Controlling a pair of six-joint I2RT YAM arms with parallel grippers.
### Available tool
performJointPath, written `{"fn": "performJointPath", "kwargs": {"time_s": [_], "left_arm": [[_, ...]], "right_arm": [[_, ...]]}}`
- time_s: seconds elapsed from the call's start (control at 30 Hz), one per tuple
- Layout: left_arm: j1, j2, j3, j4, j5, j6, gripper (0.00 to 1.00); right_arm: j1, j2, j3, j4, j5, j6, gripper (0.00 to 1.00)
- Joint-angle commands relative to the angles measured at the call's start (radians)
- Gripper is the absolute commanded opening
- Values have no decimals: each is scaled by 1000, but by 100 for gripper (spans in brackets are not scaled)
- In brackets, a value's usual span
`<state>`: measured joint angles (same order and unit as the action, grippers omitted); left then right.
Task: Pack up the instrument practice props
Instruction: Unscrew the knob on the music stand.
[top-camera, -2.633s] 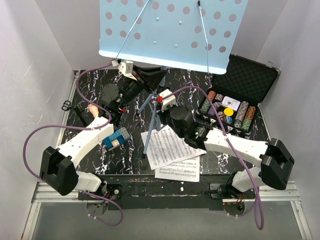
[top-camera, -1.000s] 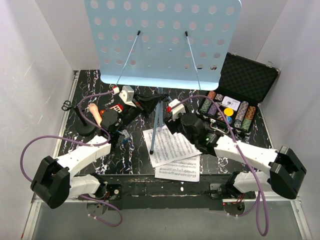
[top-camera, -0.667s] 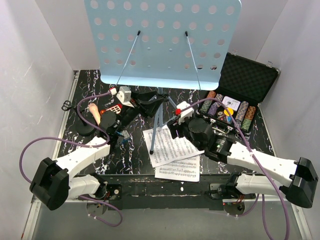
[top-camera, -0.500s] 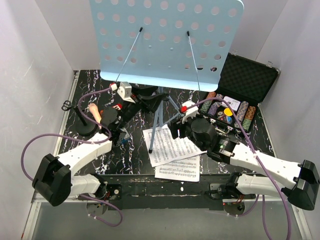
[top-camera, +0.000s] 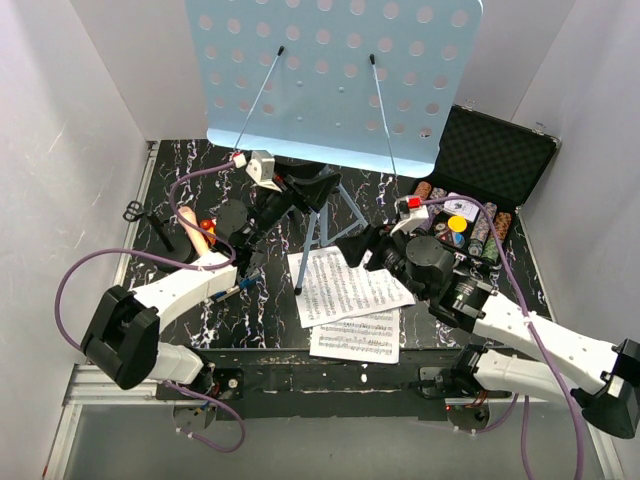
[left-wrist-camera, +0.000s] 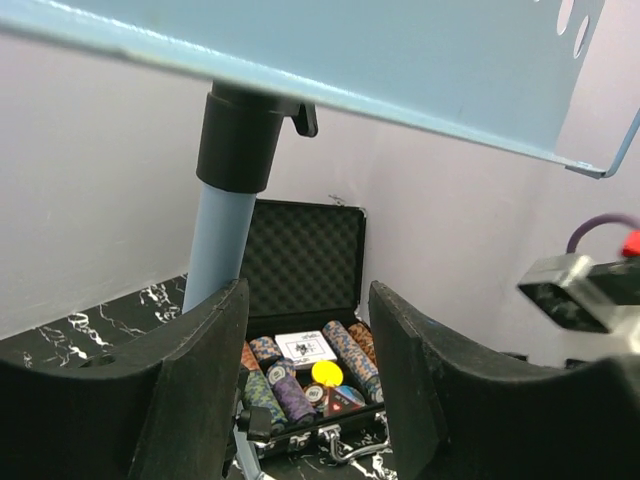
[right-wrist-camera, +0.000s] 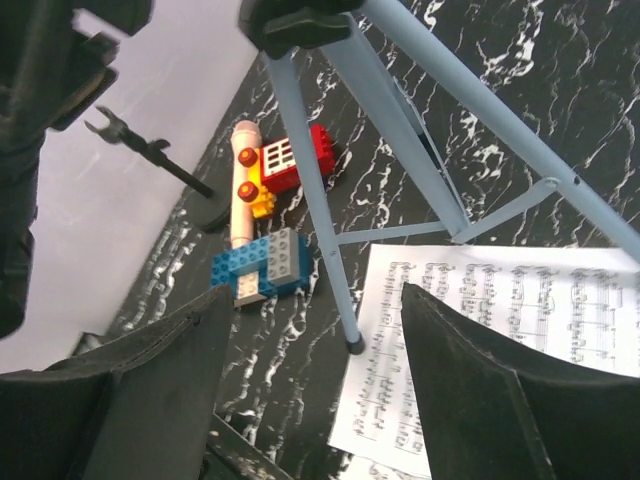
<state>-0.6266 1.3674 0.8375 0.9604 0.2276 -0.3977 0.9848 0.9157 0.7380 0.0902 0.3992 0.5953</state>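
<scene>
Standing on a black, white-veined desk (top-camera: 185, 165), a light-blue perforated music stand (top-camera: 335, 70) rises at the middle rear. Its wide panel fills the top of the overhead view, and its tripod legs (right-wrist-camera: 315, 190) splay out below. One leg's foot sits on the desk just beside the left edge of the pages.

Two white and black arms reach in from the near edge. The left gripper (left-wrist-camera: 305, 330) is up under the panel at the stand's pole. Its fingers (left-wrist-camera: 200, 390) are spread, and the pole passes down behind the left one, so nothing is pinched. The right gripper (right-wrist-camera: 315, 300) hangs low over the tripod legs. Its fingers (right-wrist-camera: 470, 400) are also spread wide and hold nothing.

An open black foam-lined case (top-camera: 500, 155) of poker chips lies at the right rear of the desk.

Two white sheet-music pages (top-camera: 350, 285) lie overlapping at the front centre, below the tripod.

At the left, a small pale microphone (right-wrist-camera: 240, 190) lies flat on the desk close to its thin black stand (right-wrist-camera: 150, 150).

A red toy block (right-wrist-camera: 295, 155) sits just beside the microphone, and a blue one (right-wrist-camera: 260, 265) lies at its near end.
</scene>
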Motion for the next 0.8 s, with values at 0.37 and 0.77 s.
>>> {"fn": "performJointPath", "kwargs": {"time_s": [0.37, 0.77], "left_arm": [[1, 94, 29, 112, -28, 14, 34], [2, 119, 57, 133, -8, 22, 19]], "right_arm": [[-294, 156, -74, 592, -445, 586, 73], [-402, 308, 46, 646, -554, 683, 68]]}}
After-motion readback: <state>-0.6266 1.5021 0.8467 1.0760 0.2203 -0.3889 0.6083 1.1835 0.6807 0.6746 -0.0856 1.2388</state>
